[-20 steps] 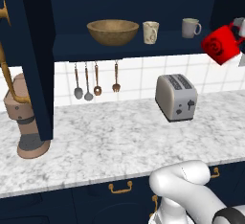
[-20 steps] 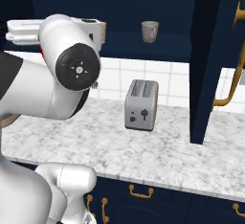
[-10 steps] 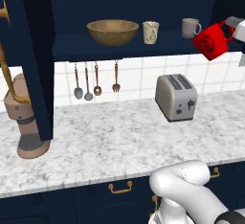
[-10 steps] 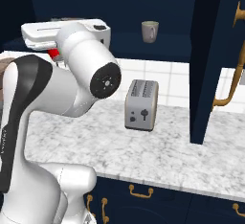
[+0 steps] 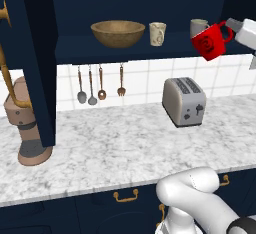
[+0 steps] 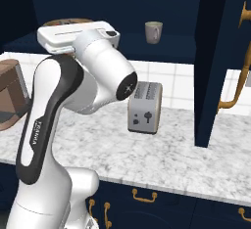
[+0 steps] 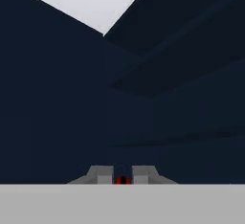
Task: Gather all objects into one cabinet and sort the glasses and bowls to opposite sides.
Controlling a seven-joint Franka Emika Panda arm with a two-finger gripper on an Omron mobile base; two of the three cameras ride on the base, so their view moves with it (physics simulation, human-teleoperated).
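Observation:
My gripper (image 5: pixel 228 29) is shut on the handle of the glossy red cup (image 5: pixel 210 40). It holds the cup in the air at the right end of the cabinet's shelf (image 5: pixel 150 49), just in front of the grey-white mug (image 5: pixel 198 27). The wooden bowl (image 5: pixel 118 32) and the cream patterned mug (image 5: pixel 157 33) stand further left on that shelf. In the hand view a sliver of red (image 7: pixel 122 180) shows between the fingertips (image 7: pixel 101 174), with the dark cabinet interior ahead. In the right base view my arm hides the cup, and a pale mug (image 6: pixel 153 31) stands on the shelf.
The open cabinet door (image 5: pixel 35 53) with its brass handle (image 5: pixel 10 78) hangs at the left. A toaster (image 5: pixel 184 100) stands on the marble counter (image 5: pixel 110 148) below the cup. Utensils (image 5: pixel 100 83) hang on the tiled wall, and a brown appliance (image 5: pixel 27 128) sits at the far left.
The gripper has carried the red cup leftward and slightly up, closer to the shelf and the grey-white mug. The other cups and the bowl have not moved.

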